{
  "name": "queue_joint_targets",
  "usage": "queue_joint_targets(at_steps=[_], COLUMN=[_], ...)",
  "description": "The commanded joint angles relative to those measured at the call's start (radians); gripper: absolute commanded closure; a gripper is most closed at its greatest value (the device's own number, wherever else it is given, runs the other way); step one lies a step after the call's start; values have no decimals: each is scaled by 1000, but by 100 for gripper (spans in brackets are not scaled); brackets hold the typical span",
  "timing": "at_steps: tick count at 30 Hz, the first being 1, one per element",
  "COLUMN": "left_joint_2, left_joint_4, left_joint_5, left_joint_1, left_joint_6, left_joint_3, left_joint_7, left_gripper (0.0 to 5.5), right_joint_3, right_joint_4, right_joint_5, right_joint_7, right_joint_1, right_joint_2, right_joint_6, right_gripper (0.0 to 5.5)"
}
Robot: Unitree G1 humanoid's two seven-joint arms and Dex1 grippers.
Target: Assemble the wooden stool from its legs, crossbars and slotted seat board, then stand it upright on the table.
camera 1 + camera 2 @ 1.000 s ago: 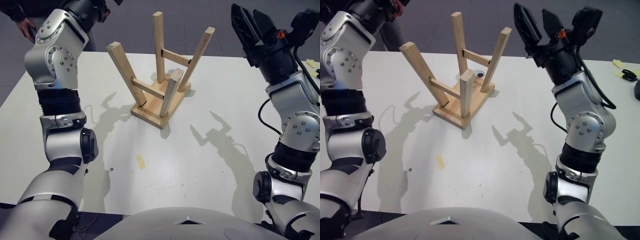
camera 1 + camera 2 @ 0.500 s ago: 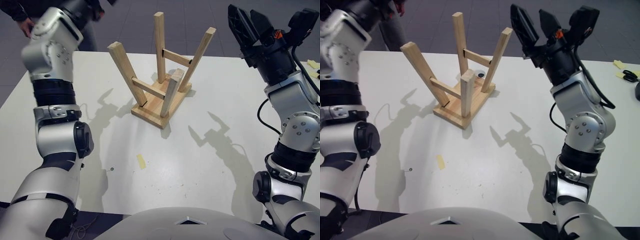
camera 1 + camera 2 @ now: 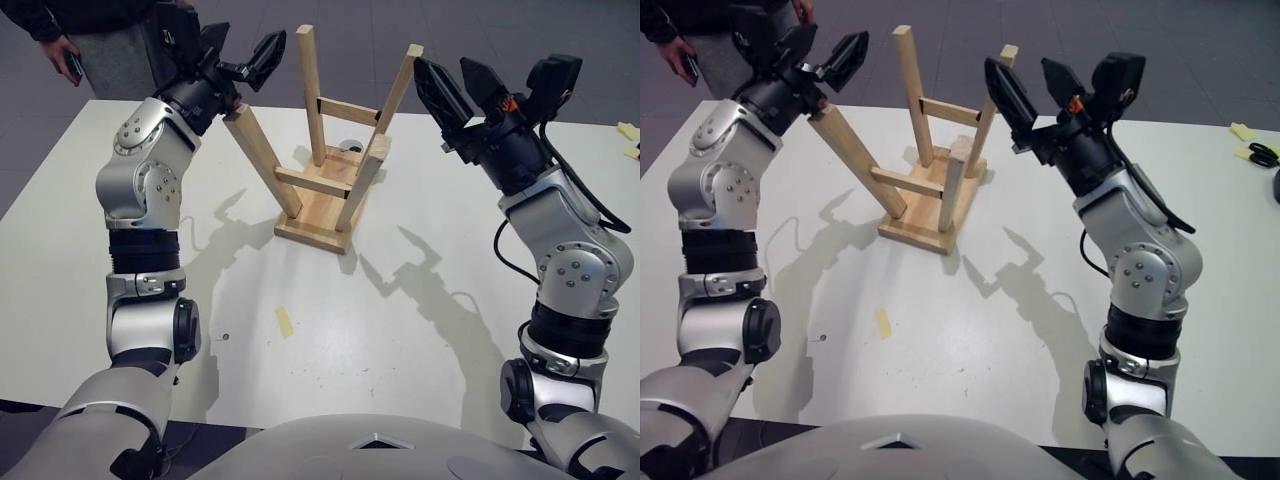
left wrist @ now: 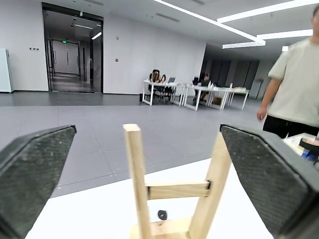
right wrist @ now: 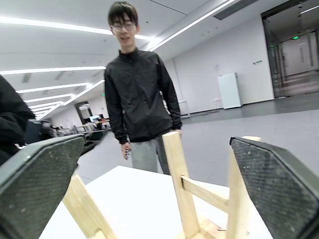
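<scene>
Stool [image 3: 325,170] rests inverted, legs pointing up.

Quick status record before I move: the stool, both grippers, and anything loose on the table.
stool: assembled, upside down
seat board: flat on the table, legs pointing up
left gripper: open, raised above the top of the leaning left leg, holding nothing
right gripper: open, raised beside the right rear leg, apart from it
loose items: yellow tape scrap in front of the stool
task state: stool not yet upright
</scene>
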Motion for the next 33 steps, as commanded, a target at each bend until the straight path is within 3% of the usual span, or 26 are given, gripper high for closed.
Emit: queue_joint_targets(at_steps=[1,7,11,14,18,22,26,29,33], left_joint_2=[-68,42,139,203,259,316,413,469,440], left_joint_4=[-79,-155,22,149,187,83,-265,-418,-528], left_joint_5=[-82,-153,18,93,124,105,67,66,79], left_joint_1=[46,-60,27,98,181,324,532,618,665], left_joint_6=[153,156,75,5,-34,-36,40,95,125], left_joint_3=[62,255,264,282,296,202,1,-75,-145], left_joint_7=[141,269,329,312,242,-12,-295,-378,-365], left_gripper=[13,13,13,13,13,13,13,13,13], right_joint_3=[5,133,281,212,142,155,135,117,108], right_joint_4=[4,82,-63,-140,-113,-13,45,60,65], right_joint_5=[-33,-259,-208,-78,-58,-156,-204,-210,-218], right_joint_7=[-30,-92,167,305,392,391,368,365,368], right_joint_1=[-23,64,168,212,237,258,246,245,240], right_joint_2=[-3,-40,-121,-177,-256,-261,-234,-232,-226], right_joint_6=[13,73,118,152,157,117,92,85,86], right_gripper=[10,10,10,10,10,10,10,10,10])
